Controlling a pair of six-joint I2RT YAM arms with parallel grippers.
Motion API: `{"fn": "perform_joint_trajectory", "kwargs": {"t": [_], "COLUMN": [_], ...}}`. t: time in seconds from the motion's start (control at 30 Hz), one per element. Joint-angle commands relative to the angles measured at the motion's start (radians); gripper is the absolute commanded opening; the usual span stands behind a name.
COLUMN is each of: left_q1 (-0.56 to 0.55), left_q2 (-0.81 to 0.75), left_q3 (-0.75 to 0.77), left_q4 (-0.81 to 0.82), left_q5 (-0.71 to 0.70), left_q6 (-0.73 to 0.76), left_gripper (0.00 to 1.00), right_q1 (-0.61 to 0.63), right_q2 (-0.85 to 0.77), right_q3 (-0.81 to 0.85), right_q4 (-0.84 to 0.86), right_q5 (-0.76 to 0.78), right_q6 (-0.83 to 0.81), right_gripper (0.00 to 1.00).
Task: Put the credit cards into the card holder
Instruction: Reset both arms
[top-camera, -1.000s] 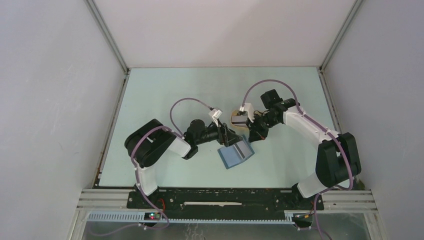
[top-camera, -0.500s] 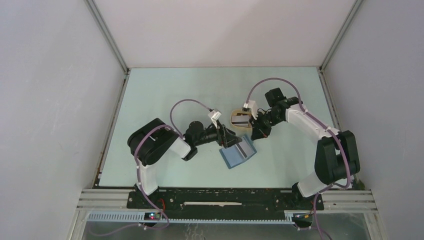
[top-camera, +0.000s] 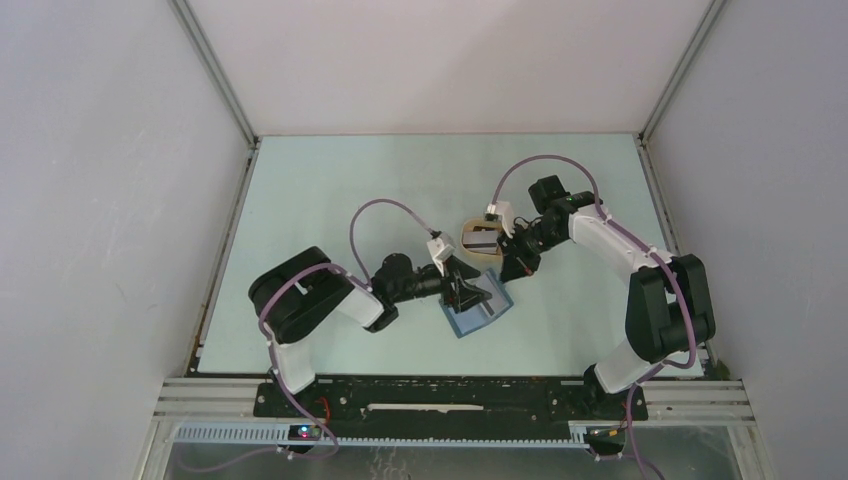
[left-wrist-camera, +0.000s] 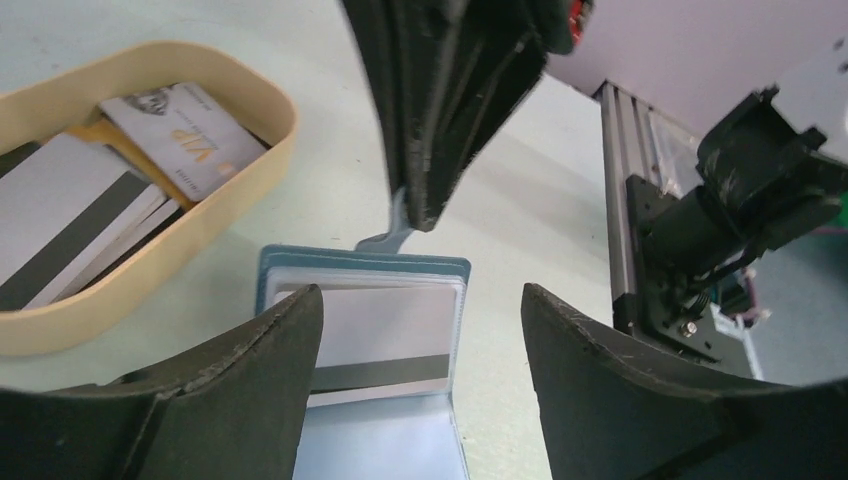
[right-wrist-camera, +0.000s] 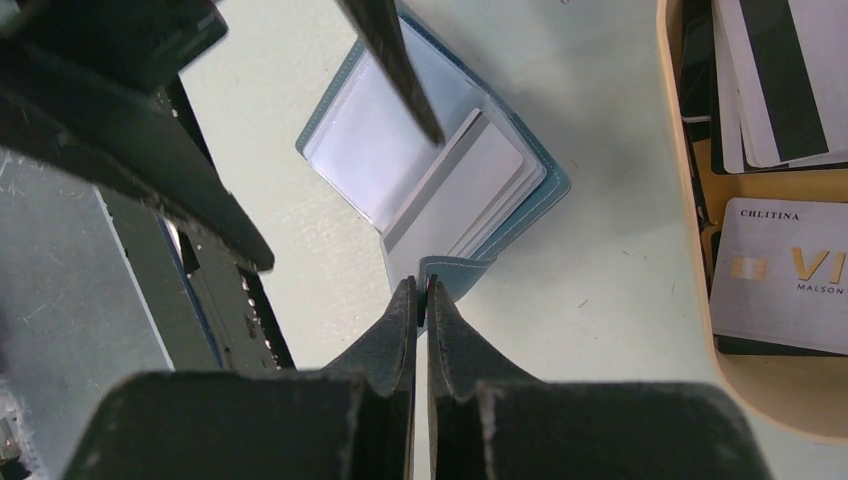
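Observation:
The teal-blue card holder (top-camera: 478, 310) lies open on the table. In the left wrist view the card holder (left-wrist-camera: 380, 440) has a whitish card with a dark stripe (left-wrist-camera: 385, 330) in its upper pocket. My left gripper (left-wrist-camera: 420, 300) is open and empty, just above the holder (top-camera: 468, 292). My right gripper (right-wrist-camera: 422, 285) is shut on the holder's snap tab (right-wrist-camera: 455, 268), at the holder's far edge (top-camera: 517, 268). In the right wrist view the card (right-wrist-camera: 460, 185) stands tilted in the open holder (right-wrist-camera: 380, 150). More credit cards (right-wrist-camera: 790, 270) lie in the beige tray.
The beige oval tray (top-camera: 468, 240) stands just behind the card holder, with several black and whitish cards in it (left-wrist-camera: 185, 135). Its rim (right-wrist-camera: 690, 250) is close to my right fingers. The two grippers are near each other over the holder. White walls enclose the table.
My left gripper has moved right and nearer, down over the open card holder. My right gripper has shifted slightly and stays shut at the holder's tab.

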Motion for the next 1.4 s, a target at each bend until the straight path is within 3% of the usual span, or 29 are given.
{"fn": "perform_joint_trajectory", "kwargs": {"t": [0.0,0.57,0.97,1.1,1.3,1.37], "left_q1": [-0.050,-0.150,-0.159,-0.159,-0.159,-0.159], "left_q2": [-0.043,0.022,0.058,0.068,0.073,0.072], "left_q3": [0.056,0.162,0.221,0.234,0.245,0.245], "left_q4": [-0.059,-0.179,-0.233,-0.243,-0.272,-0.273], "left_q5": [-0.063,-0.269,-0.260,-0.235,-0.223,-0.223], "left_q6": [0.229,0.386,0.366,0.358,0.360,0.361], "left_gripper": [0.76,0.68,0.37,0.19,0.00,0.00], "right_q1": [-0.005,-0.003,-0.003,-0.004,-0.007,-0.014], "right_q2": [-0.033,0.011,0.024,0.029,0.016,0.004], "right_q3": [0.035,0.045,0.046,0.045,0.046,0.045], "right_q4": [-0.005,0.025,0.036,0.040,0.041,0.042], "right_q5": [-0.041,-0.091,-0.092,-0.089,-0.077,-0.079], "right_q6": [0.020,0.132,0.168,0.177,0.180,0.179], "right_gripper": [0.05,0.05,0.06,0.08,0.21,0.25]}}
